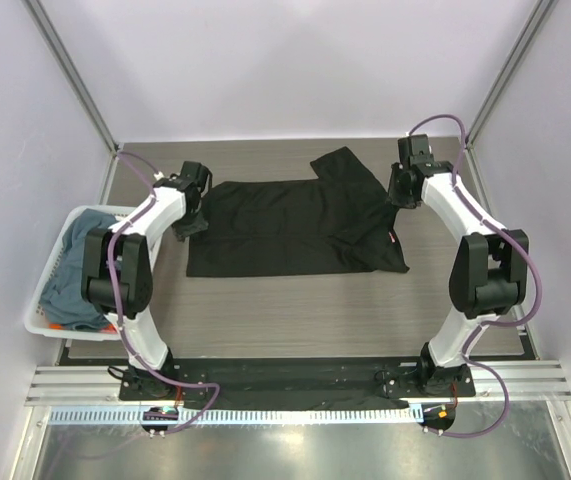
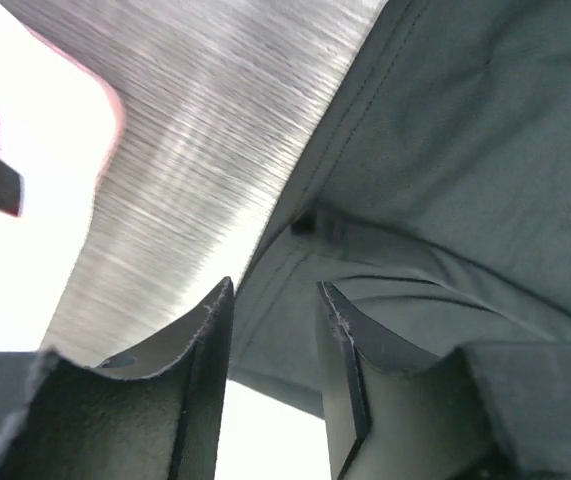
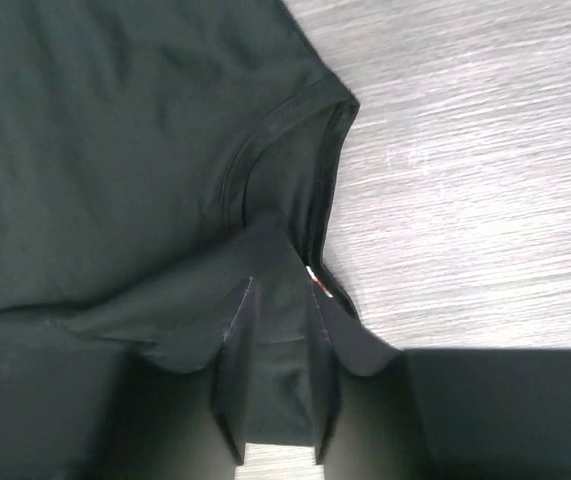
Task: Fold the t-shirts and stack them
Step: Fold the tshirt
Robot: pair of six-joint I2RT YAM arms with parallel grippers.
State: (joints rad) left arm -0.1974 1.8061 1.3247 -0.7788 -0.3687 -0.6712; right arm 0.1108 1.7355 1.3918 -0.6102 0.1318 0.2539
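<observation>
Grey wood-grain table. Right of the white basket we see the black t-shirt spread flat. Left gripper, basket side: fingers slightly apart astride the shirt's edge; grip, we cannot tell. Right gripper, end away from the basket: fingers slightly apart above the shirt, holding nothing.

I see two matching arms. The left arm and the right arm each have white shells on the long links, black housings at the joints and a black base. A purple cable loops along each one. Through the wrist cameras, the left claw and the right claw show matt black fingers with thin, rough-edged pads.
</observation>
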